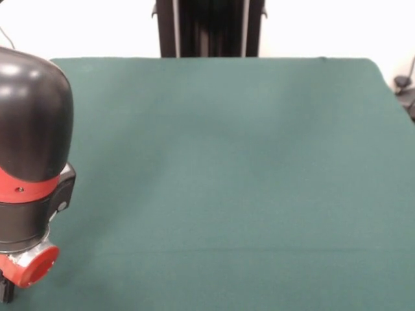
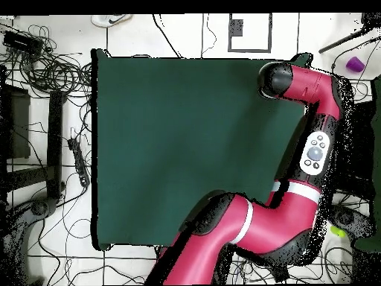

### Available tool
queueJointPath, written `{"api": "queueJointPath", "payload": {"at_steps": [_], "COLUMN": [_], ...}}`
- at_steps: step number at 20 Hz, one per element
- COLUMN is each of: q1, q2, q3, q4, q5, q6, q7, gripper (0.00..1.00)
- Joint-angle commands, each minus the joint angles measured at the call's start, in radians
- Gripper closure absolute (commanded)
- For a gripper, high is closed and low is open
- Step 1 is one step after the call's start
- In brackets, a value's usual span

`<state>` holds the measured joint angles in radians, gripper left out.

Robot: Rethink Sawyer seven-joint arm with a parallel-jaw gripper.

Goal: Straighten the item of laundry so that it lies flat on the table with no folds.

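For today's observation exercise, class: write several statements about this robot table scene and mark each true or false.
1. The table is covered in dark green cloth. True.
2. An orange towel lies crumpled at the table's middle. False: no towel shows in either view.
3. The arm reaches over a corner region of the table in the overhead view. True.
4. The arm is blue and white. False: it is red and black.
5. Cables lie on the floor beside the table. True.

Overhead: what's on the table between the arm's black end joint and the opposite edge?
Nothing. Bare green table from the arm's black end joint to that edge in the overhead view; the front view agrees. No towel in either.
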<state>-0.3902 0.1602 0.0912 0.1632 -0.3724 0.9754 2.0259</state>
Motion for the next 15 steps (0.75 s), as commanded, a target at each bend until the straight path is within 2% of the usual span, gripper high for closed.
{"api": "queueJointPath", "payload": {"at_steps": [1,11,15], "q1": [0.025,0.027,0.030], "q2": [0.000,-0.002,-0.004], "q3": [0.075,0.072,0.066], "q4": [0.191,0.193,0.189], "q5": [0.037,0.027,0.017], "q6": [-0.016,-0.020,-0.020], "q7": [-0.289,-0.294,-0.330], "gripper": [1.00,1.00,1.00]}}
